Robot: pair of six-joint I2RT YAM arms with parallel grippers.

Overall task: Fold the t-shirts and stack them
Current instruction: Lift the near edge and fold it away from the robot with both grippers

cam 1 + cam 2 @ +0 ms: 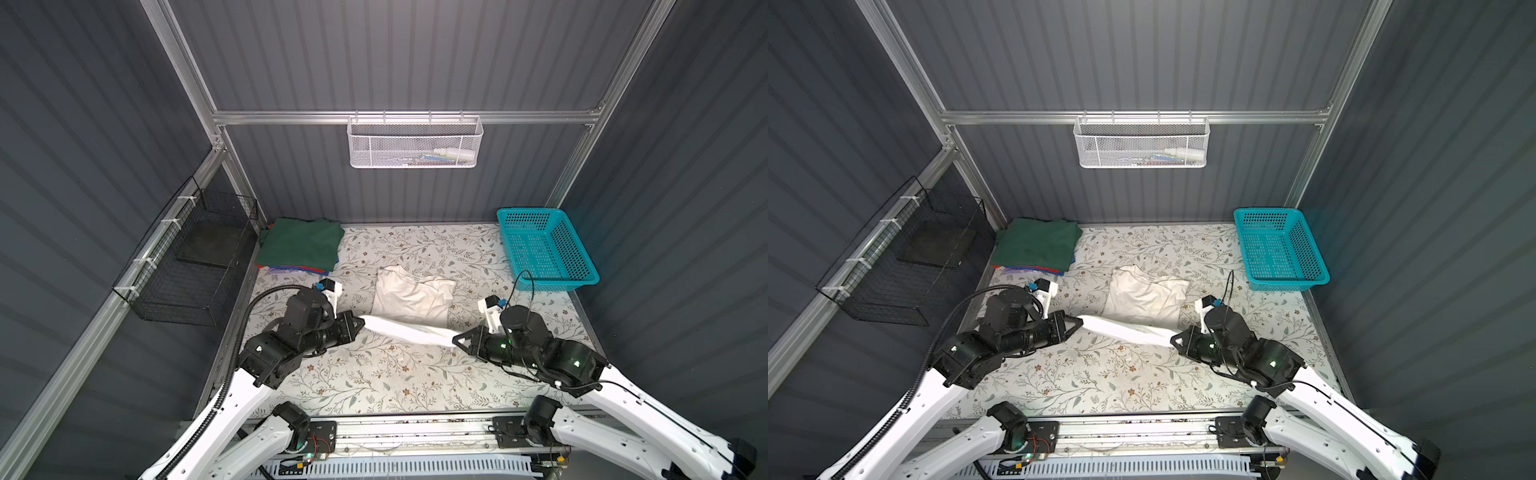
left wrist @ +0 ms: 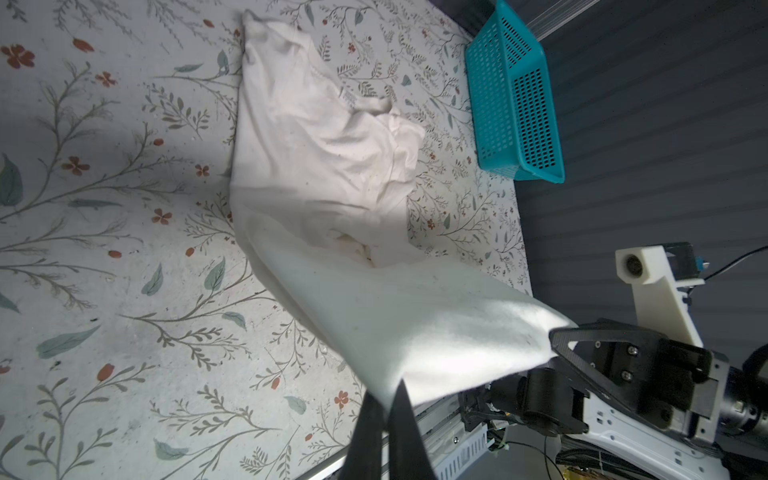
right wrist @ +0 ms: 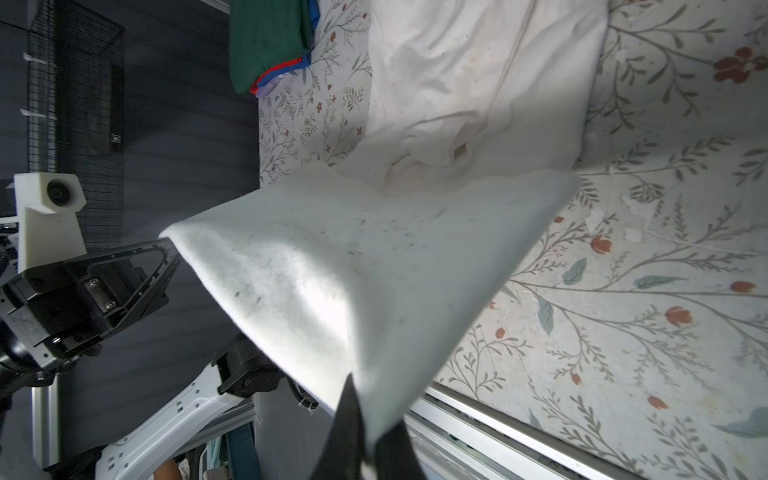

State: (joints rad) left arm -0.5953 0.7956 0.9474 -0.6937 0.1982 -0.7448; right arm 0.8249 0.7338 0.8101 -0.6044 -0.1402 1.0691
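The white t-shirt (image 1: 411, 297) is a cream, short-sleeved cotton tee. It is creased, marked with faint dark specks, and already folded in to a narrow, roughly rectangular panel. Most of it lies flat on the flowered worktop (image 1: 374, 374), just beyond the two tools and between them. Its long axis runs away from the tools toward the back wall. The near end is lifted off the worktop and drawn into a taut, bright band that runs crosswise from tool to tool, slanting slightly toward the right one. The left tool (image 1: 360, 322) is pressed together on the left corner of that band, and the right tool (image 1: 455, 337) is pinching the opposite corner. Both wrist views show the cloth caught between dark fingertips. Which end holds the collar cannot be told for sure. Well beyond the left tool, in the far corner, a folded dark green t-shirt (image 1: 299, 243) rests on a blue and red-edged t-shirt (image 1: 297, 270). Beyond the right tool stands a teal basket (image 1: 544, 249).
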